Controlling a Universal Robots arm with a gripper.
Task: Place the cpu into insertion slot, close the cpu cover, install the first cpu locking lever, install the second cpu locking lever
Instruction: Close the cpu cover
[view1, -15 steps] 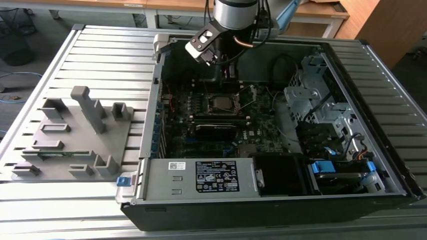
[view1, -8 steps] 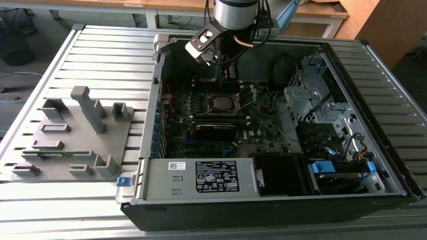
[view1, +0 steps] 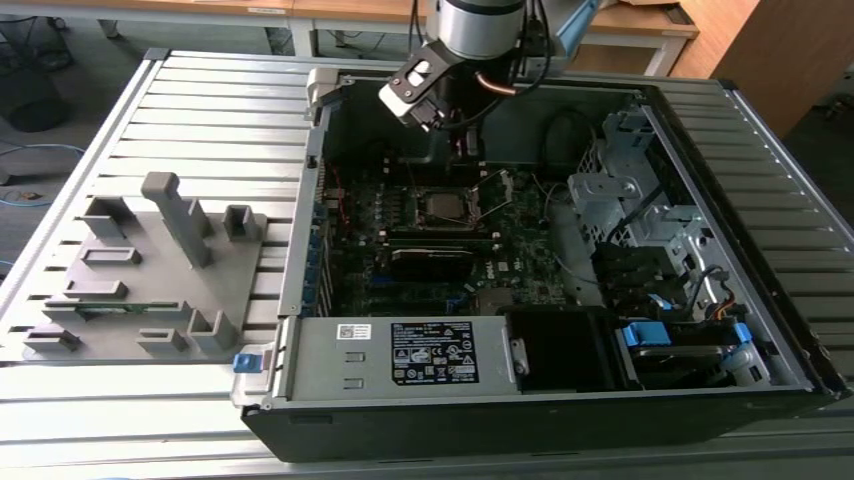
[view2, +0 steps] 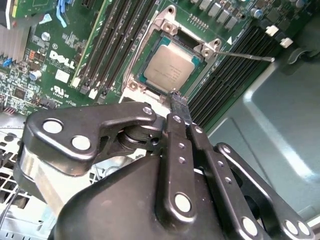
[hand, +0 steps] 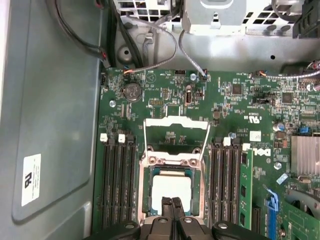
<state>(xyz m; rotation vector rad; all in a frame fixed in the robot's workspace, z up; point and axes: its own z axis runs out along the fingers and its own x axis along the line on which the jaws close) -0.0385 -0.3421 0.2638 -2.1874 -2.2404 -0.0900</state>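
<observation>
One cpu sits in the insertion slot; the cpu cover stands open beside it. Your gripper, clenched empty, hovers at the slot's edge: swing the cover down squarely.

cpu seated flat in insertion slot; cpu cover swung open

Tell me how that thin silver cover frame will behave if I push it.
The thin silver metal cover frame stands open, joined along one edge, so it would probably swing, not slide. Thin, with a big window, it likely feels light and may flex.
</observation>
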